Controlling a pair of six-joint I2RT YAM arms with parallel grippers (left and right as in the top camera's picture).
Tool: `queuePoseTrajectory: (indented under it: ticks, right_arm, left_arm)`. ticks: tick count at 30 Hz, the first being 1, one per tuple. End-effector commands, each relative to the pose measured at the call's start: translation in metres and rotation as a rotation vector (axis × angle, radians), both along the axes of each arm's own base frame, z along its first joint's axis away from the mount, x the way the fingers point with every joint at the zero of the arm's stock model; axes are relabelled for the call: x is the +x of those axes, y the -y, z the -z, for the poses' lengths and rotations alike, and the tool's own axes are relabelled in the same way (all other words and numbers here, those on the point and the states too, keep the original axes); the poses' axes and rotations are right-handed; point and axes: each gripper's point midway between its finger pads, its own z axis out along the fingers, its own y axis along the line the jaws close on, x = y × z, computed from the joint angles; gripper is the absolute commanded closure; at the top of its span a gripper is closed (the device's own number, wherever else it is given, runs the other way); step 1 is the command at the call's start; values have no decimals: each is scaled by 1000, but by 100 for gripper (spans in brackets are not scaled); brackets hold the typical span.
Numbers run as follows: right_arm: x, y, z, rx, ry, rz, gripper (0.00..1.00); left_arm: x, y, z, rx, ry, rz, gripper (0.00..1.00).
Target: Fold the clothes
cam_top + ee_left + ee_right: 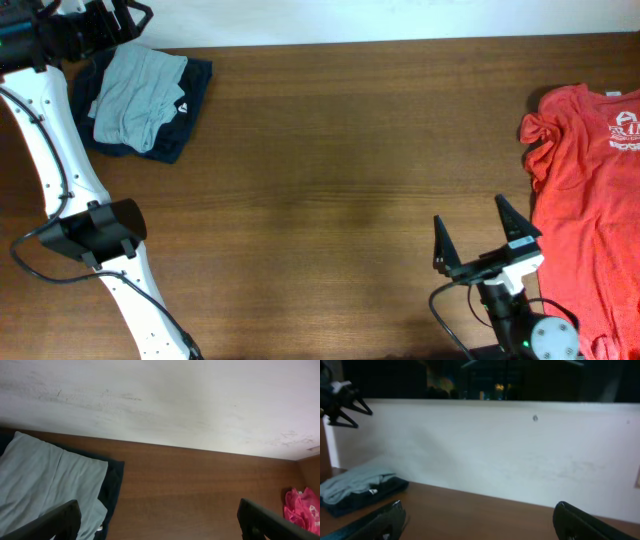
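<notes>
Overhead is showing a brown wooden table (330,150) meeting a scuffed white wall (175,400). The red T-shirt (590,180) is getting cropped at the right edge; the blue-grey T-shirt (135,95) is sitting folded on a dark garment (190,115) far-left. Both the left gripper (159,502) and the right gripper (468,208) are hanging spread wide, empty.

Blue-grey T-shirt (135,92), navy garment (196,88), red T-shirt (582,185) with white print, brown table (330,150)

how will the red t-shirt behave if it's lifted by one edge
Probably floppy: the red cloth T-shirt with white print lies wrinkled and bunched at its sleeve, so it should sag. Pushed, it would likely bunch up rather than slide whole.
</notes>
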Motion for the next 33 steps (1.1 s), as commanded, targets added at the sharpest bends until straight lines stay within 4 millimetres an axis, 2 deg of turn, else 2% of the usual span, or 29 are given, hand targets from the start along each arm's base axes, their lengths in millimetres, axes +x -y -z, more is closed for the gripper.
queuePoseTrajectory:
  ticks: [1, 14, 23, 33]
  right_arm:
    - [5, 9, 14, 4, -6, 50, 1]
    - [13, 16, 58, -6, -84, 81, 1]
    - [15, 16, 102, -31, -261, 83, 1]
    - [15, 16, 107, -33, -278, 81, 1]
  left_arm:
    - [1, -2, 4, -4, -7, -3, 1]
    - [1, -2, 4, -4, -7, -3, 0]
    - [1, -2, 4, -4, -7, -3, 1]
    - [1, -2, 4, -4, -7, -3, 1]
